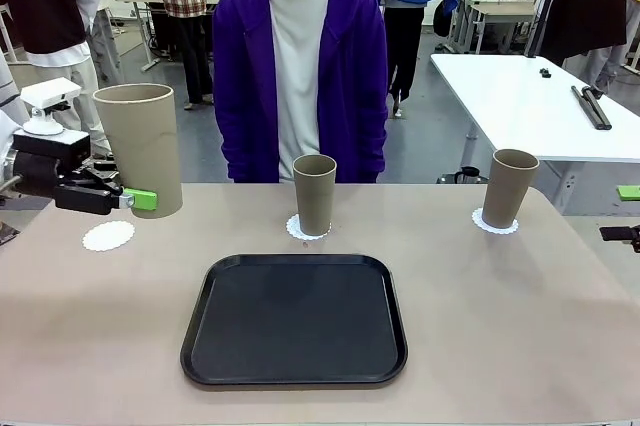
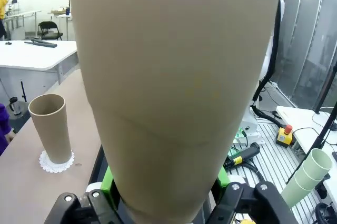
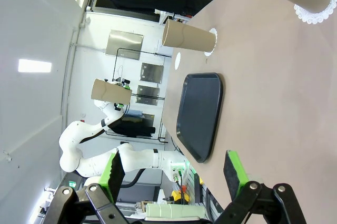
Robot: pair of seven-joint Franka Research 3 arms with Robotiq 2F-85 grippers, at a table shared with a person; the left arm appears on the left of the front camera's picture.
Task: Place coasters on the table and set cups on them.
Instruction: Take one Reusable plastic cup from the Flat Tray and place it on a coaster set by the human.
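While the left tool (image 1: 140,199) grips a cup (image 1: 140,149) upright above the desk (image 1: 500,326), the bare coaster (image 1: 108,237) lies just below-left; right tool (image 3: 174,174) hangs open.

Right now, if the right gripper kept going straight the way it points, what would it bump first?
Probably nothing soon: the open right gripper points along the wide beige table, beside the black rounded tray. Depth is unclear.
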